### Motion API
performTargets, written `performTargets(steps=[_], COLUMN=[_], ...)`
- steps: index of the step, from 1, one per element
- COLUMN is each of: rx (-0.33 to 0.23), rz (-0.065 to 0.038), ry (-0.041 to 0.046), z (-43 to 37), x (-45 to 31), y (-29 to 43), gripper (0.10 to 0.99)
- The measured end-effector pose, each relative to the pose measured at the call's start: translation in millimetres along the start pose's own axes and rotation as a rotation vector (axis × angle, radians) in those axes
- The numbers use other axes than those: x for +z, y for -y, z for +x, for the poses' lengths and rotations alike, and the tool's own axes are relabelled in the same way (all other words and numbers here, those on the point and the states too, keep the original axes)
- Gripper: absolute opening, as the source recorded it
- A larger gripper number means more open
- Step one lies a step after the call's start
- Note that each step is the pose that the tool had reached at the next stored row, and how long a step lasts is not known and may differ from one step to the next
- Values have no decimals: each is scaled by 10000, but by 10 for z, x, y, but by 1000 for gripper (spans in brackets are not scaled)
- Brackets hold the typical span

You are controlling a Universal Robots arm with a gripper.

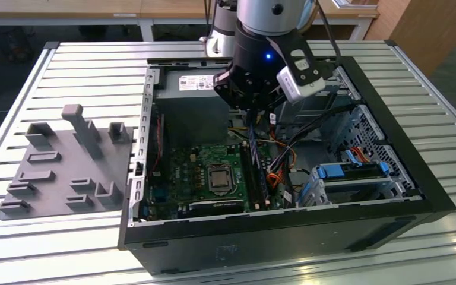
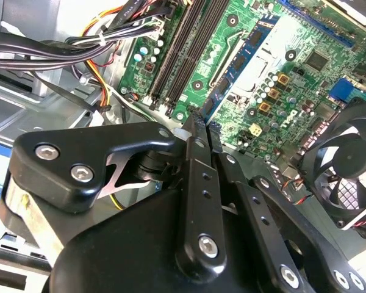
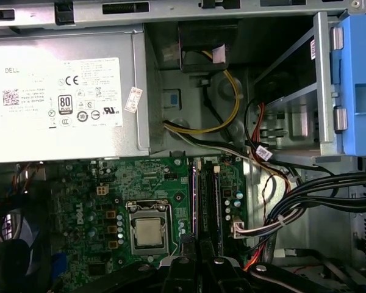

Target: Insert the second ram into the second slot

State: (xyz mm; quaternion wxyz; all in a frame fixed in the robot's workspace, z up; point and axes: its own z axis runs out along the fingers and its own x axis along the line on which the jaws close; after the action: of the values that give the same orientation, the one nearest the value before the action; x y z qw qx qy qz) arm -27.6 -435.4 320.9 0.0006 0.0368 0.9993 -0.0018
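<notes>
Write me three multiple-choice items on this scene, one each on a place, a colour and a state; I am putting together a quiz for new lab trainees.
1. Where is the end effector?
A. on the floor
B. inside the computer case, above the motherboard
C. against a wall

2. What colour are the drive-bay latches?
A. red
B. yellow
C. blue

3. How is the computer case?
A. open, with the board exposed
B. closed by a side panel
C. turned face down

Answers:
1 B: in the exterior view it hangs within the case walls, and the second wrist view shows the green board just beyond it.
2 C: blue plastic shows at the drive bay.
3 A: the motherboard lies in plain sight.
</notes>
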Motion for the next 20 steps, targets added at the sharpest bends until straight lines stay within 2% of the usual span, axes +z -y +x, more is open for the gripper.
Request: performTargets(steps=[20], rx=[0], rz=[-2], ry=[0], z=[0], x=[41], y=[5], gripper=[137])
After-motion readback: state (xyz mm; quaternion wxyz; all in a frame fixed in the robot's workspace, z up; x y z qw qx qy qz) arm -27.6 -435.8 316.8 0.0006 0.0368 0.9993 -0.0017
